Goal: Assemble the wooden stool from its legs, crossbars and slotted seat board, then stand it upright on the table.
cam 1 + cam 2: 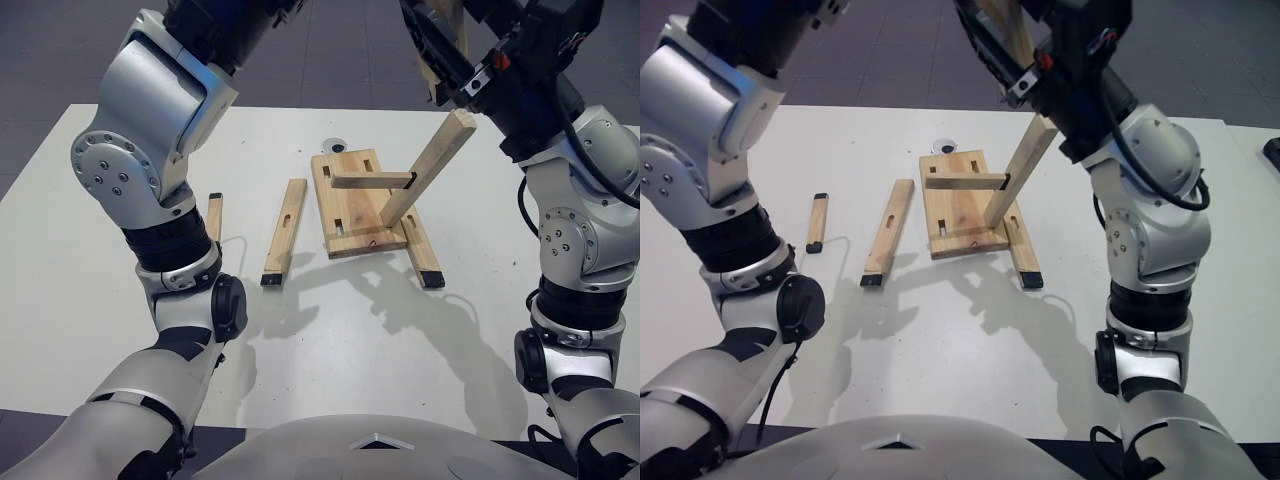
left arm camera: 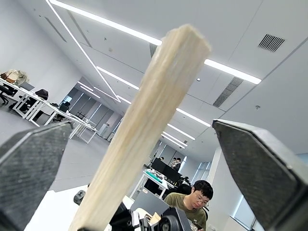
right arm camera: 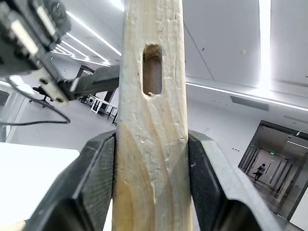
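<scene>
Stretching across the scene, the white surface (image 1: 480,330) is seen carrying the stool parts. The slotted seat board (image 1: 345,205) is laid flat near the middle, toward the far side. One planted leg (image 1: 430,165) is stuck into the board and tilted toward the right arm, with a crossbar (image 1: 370,180) plugged into it and carried level above the board. A second leg (image 1: 424,255) is laid flat at the board's right edge, and a third leg (image 1: 284,230) is laid apart on its left. A short crossbar (image 1: 213,215) is set further left, partly hidden by the left arm. Up above, a raised leg (image 3: 151,110) is clamped tight between the fingers of the right gripper (image 3: 151,139). The left gripper (image 2: 142,126) is spread wide, fingers either side of that leg and closed on nothing.
</scene>
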Robot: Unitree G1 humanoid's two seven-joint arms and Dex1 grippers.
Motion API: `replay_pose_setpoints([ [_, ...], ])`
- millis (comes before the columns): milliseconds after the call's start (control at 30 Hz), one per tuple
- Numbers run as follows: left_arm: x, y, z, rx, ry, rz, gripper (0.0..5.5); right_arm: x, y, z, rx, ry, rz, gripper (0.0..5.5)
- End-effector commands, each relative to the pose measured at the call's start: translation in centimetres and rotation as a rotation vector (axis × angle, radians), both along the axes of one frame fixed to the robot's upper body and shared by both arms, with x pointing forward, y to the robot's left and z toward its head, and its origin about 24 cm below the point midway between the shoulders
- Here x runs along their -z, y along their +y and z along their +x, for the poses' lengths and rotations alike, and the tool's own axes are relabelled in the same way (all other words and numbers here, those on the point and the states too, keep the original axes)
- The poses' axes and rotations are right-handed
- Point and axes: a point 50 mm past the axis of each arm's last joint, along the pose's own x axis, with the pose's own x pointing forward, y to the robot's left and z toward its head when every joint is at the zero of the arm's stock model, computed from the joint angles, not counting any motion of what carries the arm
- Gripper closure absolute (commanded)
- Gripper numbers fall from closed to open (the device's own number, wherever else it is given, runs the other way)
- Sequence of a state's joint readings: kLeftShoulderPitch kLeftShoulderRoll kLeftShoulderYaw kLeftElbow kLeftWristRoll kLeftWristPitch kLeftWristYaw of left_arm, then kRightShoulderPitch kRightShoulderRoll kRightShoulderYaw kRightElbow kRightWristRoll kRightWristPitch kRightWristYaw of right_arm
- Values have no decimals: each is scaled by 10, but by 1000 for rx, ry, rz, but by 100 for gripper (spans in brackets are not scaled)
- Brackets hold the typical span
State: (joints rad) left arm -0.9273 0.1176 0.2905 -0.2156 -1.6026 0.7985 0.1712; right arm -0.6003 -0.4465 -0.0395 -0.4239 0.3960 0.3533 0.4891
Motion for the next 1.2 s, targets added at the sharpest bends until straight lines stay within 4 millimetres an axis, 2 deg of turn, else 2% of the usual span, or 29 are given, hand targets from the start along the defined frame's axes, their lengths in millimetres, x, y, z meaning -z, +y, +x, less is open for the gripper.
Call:
replay_pose_setpoints([
  [33,-4,-3,-2,0,-19,19,10,7,1,0,4,4,-28,346],
  [300,-4,-4,3,-26,-5,13,10,18,3,1,3,23,-68,346],
  [867,8,5,16,-132,31,56,295,25,7,5,19,17,-97,346],
  [1100,12,0,16,-144,30,80,399,26,9,7,20,15,-94,346],
  [1200,12,0,16,-152,21,82,415,27,10,6,21,13,-99,346],
])
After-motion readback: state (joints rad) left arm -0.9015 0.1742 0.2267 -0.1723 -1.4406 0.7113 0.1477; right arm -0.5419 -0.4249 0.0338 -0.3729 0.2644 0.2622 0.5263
